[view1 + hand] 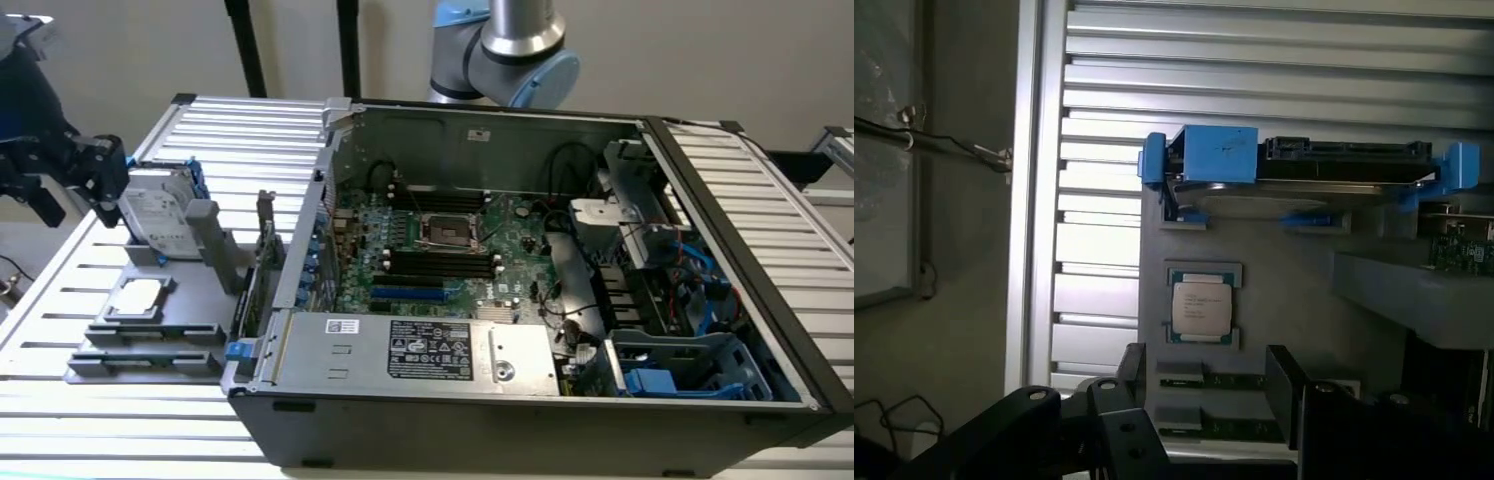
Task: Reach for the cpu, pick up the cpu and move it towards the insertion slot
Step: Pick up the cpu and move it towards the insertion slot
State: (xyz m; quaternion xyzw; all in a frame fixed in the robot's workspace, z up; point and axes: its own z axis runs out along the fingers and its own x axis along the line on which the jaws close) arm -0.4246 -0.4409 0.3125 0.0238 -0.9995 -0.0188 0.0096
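The cpu (138, 298) is a small silver square lying flat in a grey holder (147, 340) on the slatted table, at the exterior view's left of the computer case. In the wrist view the cpu (1201, 305) shows its pale printed face. My gripper (74, 190) hangs above and beyond the holder, apart from the cpu. Its black fingers (1284, 390) stand wide, so the gripper (1206, 388) is open with nothing between them. The insertion slot (450, 232), a silver-framed square socket with a dark centre, sits on the motherboard inside the open case.
A silver hard drive with blue brackets (158, 215) stands on edge just behind the cpu and shows as the hard drive (1304, 170) in the wrist view. A grey upright post (203, 230) and the case wall (300, 250) lie between holder and motherboard. Memory sticks (147, 362) rest in front.
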